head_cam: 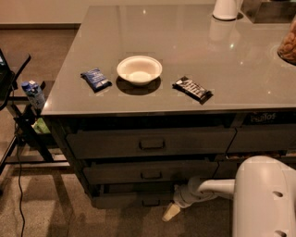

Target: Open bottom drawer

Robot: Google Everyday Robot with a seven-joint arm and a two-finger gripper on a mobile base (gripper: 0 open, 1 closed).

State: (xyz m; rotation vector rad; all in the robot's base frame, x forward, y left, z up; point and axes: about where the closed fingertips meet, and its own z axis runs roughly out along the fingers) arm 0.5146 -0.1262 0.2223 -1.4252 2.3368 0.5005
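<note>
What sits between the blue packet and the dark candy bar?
The white bowl, in the camera view; gripper sits low by the bottom drawer.

Partly hidden behind the gripper [170, 212], low by the floor: right end of the bottom drawer [121, 200]. Cropped by the frame: white jug [225, 8] at top, jar [288, 45] at right – and the pale robot body [264, 199] at lower right

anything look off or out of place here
Nothing stands out: the bowl sits upright on the counter. The gripper is low beside the bottom drawer, just right of its handle.
</note>
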